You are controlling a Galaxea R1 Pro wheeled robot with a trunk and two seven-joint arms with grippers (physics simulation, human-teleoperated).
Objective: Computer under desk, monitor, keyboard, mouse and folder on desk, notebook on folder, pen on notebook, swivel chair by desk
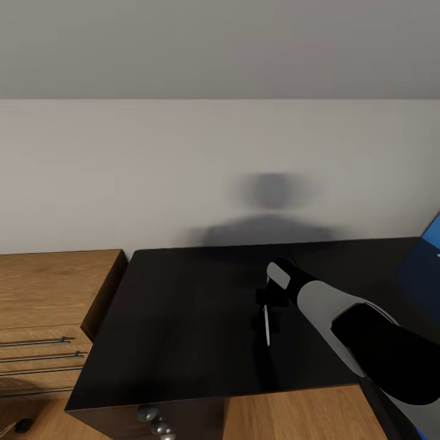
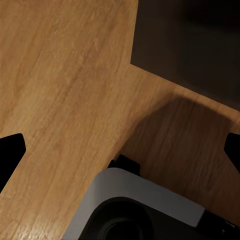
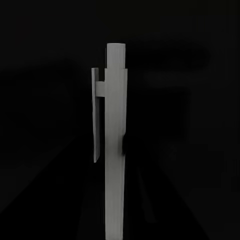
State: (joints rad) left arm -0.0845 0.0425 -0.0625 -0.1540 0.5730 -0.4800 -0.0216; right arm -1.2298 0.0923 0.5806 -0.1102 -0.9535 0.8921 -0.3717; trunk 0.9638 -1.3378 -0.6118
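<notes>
The long glossy black desk (image 1: 183, 318) stands against the grey-white wall. My right arm reaches over its middle, and my right gripper (image 1: 267, 304) is shut on the pen (image 1: 267, 327), a thin light-grey stick hanging just above the desktop. In the right wrist view the pen (image 3: 114, 150) shows upright with its clip, against the dark desktop. A corner of the bright blue monitor screen stands on the desk at the far right. My left gripper (image 2: 122, 149) is open over the wood floor, with nothing between its black fingertips (image 2: 11, 150).
Low oak drawers (image 1: 49, 293) with metal handles adjoin the desk's left end. Chrome rounded parts (image 1: 156, 423) show under the desk's front edge. A small dark object (image 1: 23, 425) lies on the floor at the lower left. A dark panel (image 2: 190, 40) appears in the left wrist view.
</notes>
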